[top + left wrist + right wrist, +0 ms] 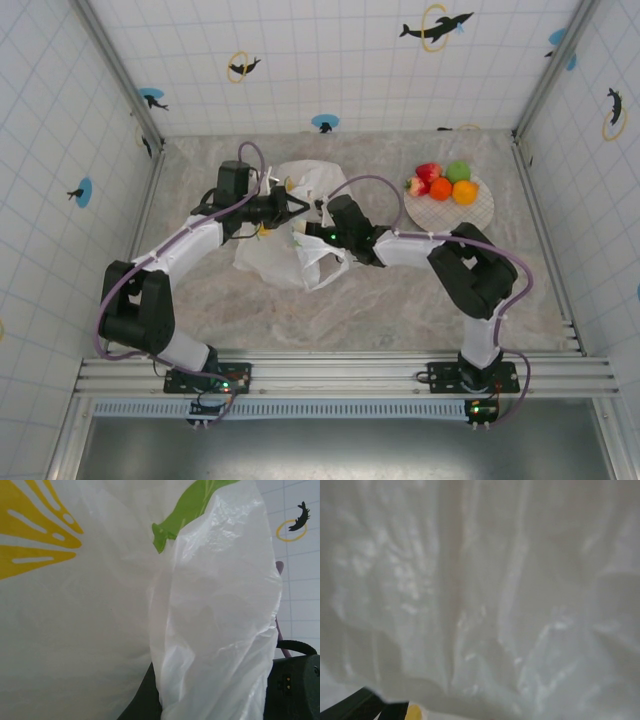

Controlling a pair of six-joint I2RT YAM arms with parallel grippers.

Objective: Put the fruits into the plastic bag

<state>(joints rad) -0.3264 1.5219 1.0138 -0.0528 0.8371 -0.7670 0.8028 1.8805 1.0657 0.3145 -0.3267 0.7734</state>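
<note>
The plastic bag point(275, 255) lies crumpled at the table's middle, white with yellow and green print. My left gripper point(300, 207) is shut on the plastic bag's upper edge from the left; in the left wrist view the bag point(100, 605) drapes over a dark finger point(145, 700). My right gripper point(315, 228) reaches into the bag's mouth from the right, its fingers hidden by the bag's film point(495, 605). The fruits sit on the plate point(475, 212): a strawberry point(417, 185), a red apple point(428, 172), a green apple point(458, 171) and two oranges point(441, 189).
The round checked plate stands at the back right, apart from the bag. Tiled walls with dolphin stickers close in the table on three sides. A small yellow bit point(414, 711) shows below the film in the right wrist view.
</note>
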